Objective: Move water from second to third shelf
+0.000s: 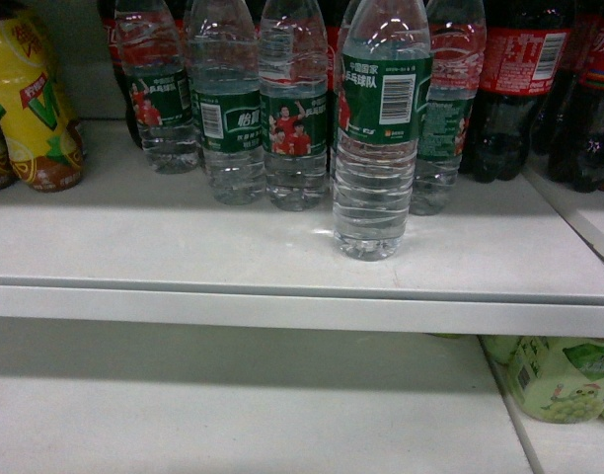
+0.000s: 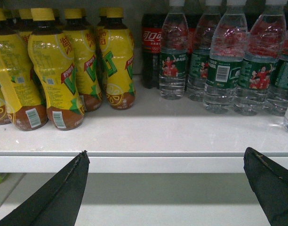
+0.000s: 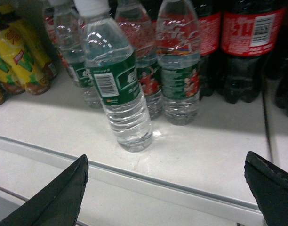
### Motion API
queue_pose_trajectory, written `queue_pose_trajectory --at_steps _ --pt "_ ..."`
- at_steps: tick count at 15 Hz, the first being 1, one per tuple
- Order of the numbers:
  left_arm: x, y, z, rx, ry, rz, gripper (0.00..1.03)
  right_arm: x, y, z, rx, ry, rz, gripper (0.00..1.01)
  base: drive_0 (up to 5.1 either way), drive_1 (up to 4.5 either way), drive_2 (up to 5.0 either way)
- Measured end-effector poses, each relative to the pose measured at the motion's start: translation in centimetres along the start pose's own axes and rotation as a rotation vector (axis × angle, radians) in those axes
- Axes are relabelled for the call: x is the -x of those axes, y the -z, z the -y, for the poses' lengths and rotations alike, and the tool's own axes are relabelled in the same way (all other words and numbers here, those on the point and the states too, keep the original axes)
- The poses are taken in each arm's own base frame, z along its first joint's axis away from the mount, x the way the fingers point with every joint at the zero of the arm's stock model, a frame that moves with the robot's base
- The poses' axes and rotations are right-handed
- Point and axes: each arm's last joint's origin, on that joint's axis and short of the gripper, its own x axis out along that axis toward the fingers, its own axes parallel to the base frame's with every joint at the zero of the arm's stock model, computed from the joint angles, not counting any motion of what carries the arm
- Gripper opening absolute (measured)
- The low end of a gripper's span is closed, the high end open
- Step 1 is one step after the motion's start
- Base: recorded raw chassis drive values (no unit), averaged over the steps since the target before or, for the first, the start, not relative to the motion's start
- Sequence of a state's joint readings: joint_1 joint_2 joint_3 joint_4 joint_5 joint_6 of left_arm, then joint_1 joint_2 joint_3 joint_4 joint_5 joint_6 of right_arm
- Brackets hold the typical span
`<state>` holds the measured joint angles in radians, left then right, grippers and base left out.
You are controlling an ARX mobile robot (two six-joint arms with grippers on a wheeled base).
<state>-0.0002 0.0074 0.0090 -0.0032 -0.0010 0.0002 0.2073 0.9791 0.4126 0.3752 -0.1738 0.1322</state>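
Nearest to you, in both wrist views, the fingers are spread wide and hold nothing: the right gripper (image 3: 165,188) hangs just in front of the shelf edge (image 3: 148,181), and the left gripper (image 2: 165,188) does the same further left, facing the yellow tea bottles (image 2: 59,80). Neither arm shows in the head view. Just beyond the right fingers stands the water (image 3: 116,89), upright and alone near the front of the white shelf (image 1: 184,247), forward of its row, with its barcode turned toward you. Behind it the other green-labelled water bottles (image 1: 294,118) stand in a line, and the dark cola bottles (image 1: 524,79) fill the back right. You look to be at the approach step, with the grasp not yet made. The next move calls for the right arm to go straight forward so the spread fingers pass either side of the bottle's ribbed lower body, then close. Keep clear of the row behind, since a push could topple the neighbours.
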Motion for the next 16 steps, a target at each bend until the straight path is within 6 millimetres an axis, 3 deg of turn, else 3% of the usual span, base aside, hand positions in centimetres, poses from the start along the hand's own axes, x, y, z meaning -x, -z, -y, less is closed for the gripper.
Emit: queue_pose_trajectory --at_steps 5,8,16 --pt "0.0 0.0 0.0 0.0 0.0 0.0 0.98 -4.5 2.7 -2.8 0.028 -0.093 -0.102 0.98 0.0 0.0 0.0" --pt "0.0 0.0 0.0 0.0 0.0 0.0 0.98 -6.4 2.3 -4.3 0.045 -0.157 -0.089 0.98 0.0 0.0 0.0" --pt "0.0 0.0 0.0 0.0 0.0 0.0 0.98 -8.4 1.2 -5.1 0.029 -0.171 -0.063 0.98 0.0 0.0 0.0"
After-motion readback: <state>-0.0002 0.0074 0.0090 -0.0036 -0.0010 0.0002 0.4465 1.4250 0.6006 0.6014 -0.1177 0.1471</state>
